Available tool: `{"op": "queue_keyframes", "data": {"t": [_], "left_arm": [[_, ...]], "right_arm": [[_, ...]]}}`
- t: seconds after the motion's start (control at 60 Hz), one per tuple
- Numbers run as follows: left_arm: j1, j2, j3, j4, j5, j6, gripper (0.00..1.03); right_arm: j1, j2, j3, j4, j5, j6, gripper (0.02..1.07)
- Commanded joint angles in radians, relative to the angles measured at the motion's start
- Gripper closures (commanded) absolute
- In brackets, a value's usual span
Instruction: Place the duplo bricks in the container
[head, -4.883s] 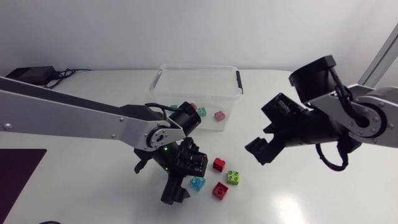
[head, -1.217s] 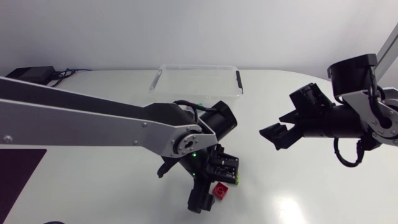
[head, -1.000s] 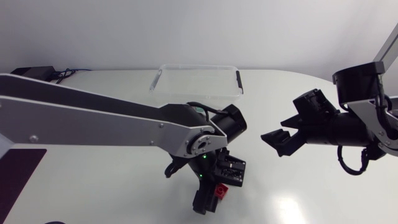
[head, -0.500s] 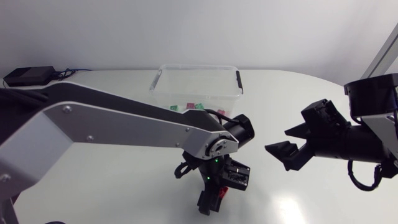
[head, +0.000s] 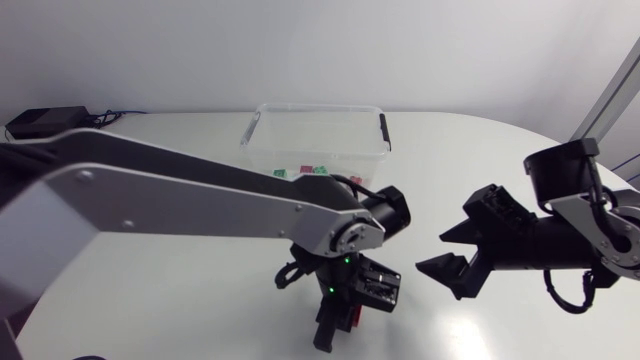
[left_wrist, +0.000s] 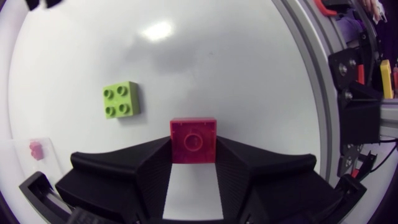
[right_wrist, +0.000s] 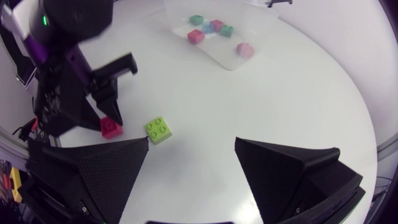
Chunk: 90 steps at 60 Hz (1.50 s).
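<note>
A robotics lab. Left arm (head: 200, 200) and right arm (head: 590, 215) hang over a plain white tabletop (head: 450, 160), a cabled black box (head: 45, 122) at its corner.

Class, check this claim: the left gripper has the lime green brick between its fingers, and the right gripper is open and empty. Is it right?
No. The left wrist view shows the red brick between the fingers of the left gripper; the lime green brick lies loose beside it. The right gripper is open and empty, as stated.
</note>
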Motion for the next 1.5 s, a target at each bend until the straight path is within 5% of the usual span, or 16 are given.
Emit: {"op": "queue_keyframes", "data": {"t": [0.0, 0.4, 0.55, 0.683, 0.817, 0.95, 1.3, 1.333, 1.483], "left_arm": [[0.041, -0.15, -0.006, -0.03, 0.016, -0.02, 0.79], [0.339, -0.468, 0.135, -0.097, 0.076, -0.094, 0.79], [0.425, -0.462, 0.158, -0.01, 0.088, -0.161, 0.78], [0.451, -0.419, 0.173, 0.076, 0.088, -0.215, 0.78], [0.467, -0.356, 0.2, 0.159, 0.087, -0.266, 0.78], [0.494, -0.265, 0.25, 0.209, 0.084, -0.313, 0.78], [0.521, -0.072, 0.338, 0.378, -0.033, -0.433, 0.74], [0.521, -0.063, 0.344, 0.383, -0.048, -0.437, 0.67], [0.515, -0.06, 0.339, 0.426, -0.153, -0.456, 0.04]], "right_arm": [[0.045, 0.052, -0.025, 0.016, -0.017, -0.054, 0.07], [0.261, 0.347, 0.041, 0.143, 0.038, -0.1, 0.07], [0.309, 0.417, 0.095, 0.147, 0.095, -0.102, 0.14], [0.326, 0.491, 0.127, 0.166, 0.141, -0.106, 0.25], [0.326, 0.539, 0.133, 0.18, 0.177, -0.12, 0.55], [0.326, 0.549, 0.113, 0.177, 0.19, -0.134, 0.74], [0.266, 0.244, 0.185, -0.012, 0.208, -0.111, 0.75], [0.26, 0.229, 0.207, -0.026, 0.208, -0.102, 0.75], [0.242, 0.209, 0.328, -0.06, 0.208, -0.048, 0.75]]}}
